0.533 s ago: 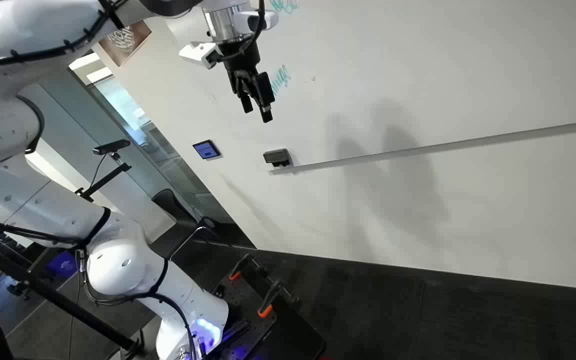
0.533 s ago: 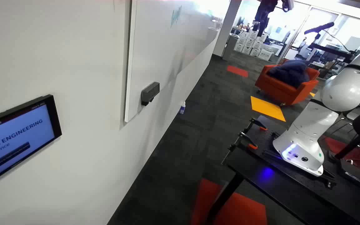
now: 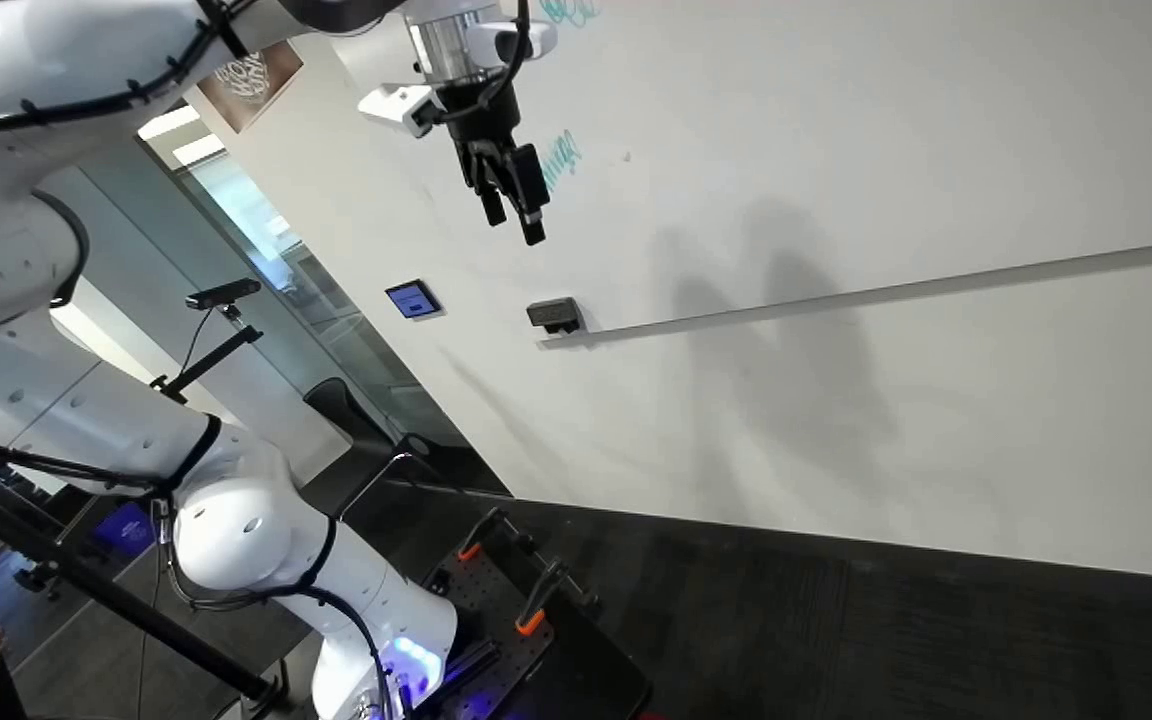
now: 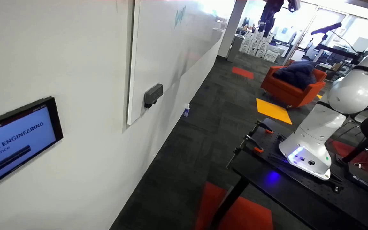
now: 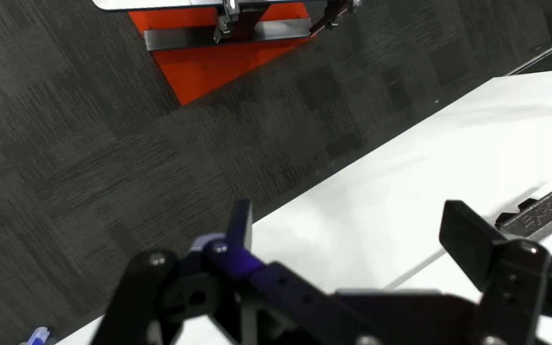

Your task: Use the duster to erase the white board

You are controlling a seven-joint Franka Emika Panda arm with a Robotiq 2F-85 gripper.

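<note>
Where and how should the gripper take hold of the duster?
Probably by the two short ends of the duster, from above: its back faces the white board and dark lugs stick out below, while both ends stand free. The gripper hangs open, pointing down; whether its jaws span that length is unclear.

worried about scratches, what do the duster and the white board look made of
Duster: probably hard plastic, dark grey and mostly matte; the crisp edges and seemingly moulded lettering in the wrist view suggest it. Its wiping face isn't clear.

White board: smooth, glossy panel, judging by the bright glare and reddish reflection in an exterior view; glass, enamel or laminate, the look leaves open.
</note>
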